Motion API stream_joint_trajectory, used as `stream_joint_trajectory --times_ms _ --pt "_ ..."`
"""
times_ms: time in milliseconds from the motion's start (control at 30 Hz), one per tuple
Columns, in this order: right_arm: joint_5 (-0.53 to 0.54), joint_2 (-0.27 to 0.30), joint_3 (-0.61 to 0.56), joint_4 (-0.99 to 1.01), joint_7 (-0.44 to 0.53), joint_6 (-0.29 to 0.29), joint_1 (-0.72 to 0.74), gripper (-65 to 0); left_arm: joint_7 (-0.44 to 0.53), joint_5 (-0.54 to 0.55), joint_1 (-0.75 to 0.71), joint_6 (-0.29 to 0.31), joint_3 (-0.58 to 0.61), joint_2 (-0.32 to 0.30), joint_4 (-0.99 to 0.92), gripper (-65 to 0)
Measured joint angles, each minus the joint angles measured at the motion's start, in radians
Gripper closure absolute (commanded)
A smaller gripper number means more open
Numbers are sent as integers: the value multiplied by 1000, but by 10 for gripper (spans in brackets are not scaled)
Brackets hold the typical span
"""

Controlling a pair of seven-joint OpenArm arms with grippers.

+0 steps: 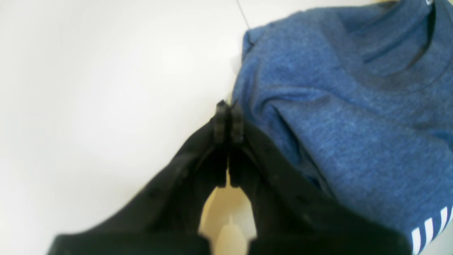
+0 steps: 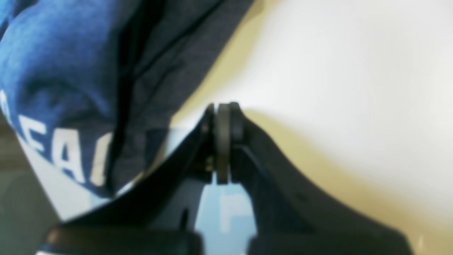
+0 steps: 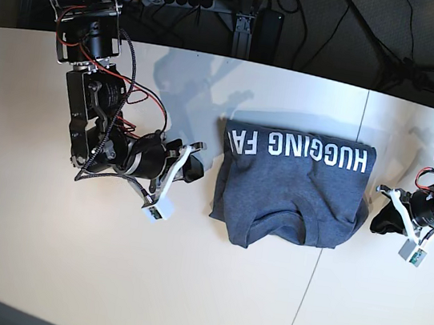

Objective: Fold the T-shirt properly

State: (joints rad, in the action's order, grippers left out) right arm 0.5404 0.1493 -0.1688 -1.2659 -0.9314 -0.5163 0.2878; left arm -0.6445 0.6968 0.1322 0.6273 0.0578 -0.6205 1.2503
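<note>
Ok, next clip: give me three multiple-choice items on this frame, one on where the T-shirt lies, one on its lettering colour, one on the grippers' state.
1. Where is the T-shirt on the table?
A. Between the two grippers
B. Draped over the left arm
C. Hanging off the front edge

2. What colour is the lettering on it?
A. Yellow
B. White
C. Red

3. What are the left gripper and the right gripper doing?
A. Both are shut and hold nothing
B. Both are clamped on the shirt
C. Both are wide open

Key:
1 A, the base view shows it flat between the arms.
2 B, the block letters read white on blue-grey.
3 A, each wrist view shows closed jaws beside the cloth, over bare table.
</note>
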Motion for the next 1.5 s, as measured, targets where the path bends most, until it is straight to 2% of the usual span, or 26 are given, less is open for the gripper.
stream_joint_trajectory --times_ms 233,433,633,700,900,1133,1300,1500 --pt "-40 0 0 24 41 0 1 0 66 -63 -92 2 1 2 -3 0" --pt "-37 -25 2 60 64 0 4 0 70 -71 -103 1 -13 3 -4 0" --pt "-35 -33 6 44 40 0 -2 0 -5 6 -116 2 -165 2 -2 0" --pt "-41 -30 27 3 20 0 -28 0 -29 24 -154 34 -222 0 21 0" --pt "-43 36 118 -167 5 0 -160 0 -57 57 -344 48 -327 4 161 0" --pt "18 118 278 -338 5 0 -385 0 -55 78 -577 52 -456 8 324 0" --pt "32 156 438 -481 -5 0 -592 0 -52 81 -723 53 -549 58 410 0" --pt "100 157 640 -575 -7 0 -831 0 -56 28 -872 53 -557 134 450 0"
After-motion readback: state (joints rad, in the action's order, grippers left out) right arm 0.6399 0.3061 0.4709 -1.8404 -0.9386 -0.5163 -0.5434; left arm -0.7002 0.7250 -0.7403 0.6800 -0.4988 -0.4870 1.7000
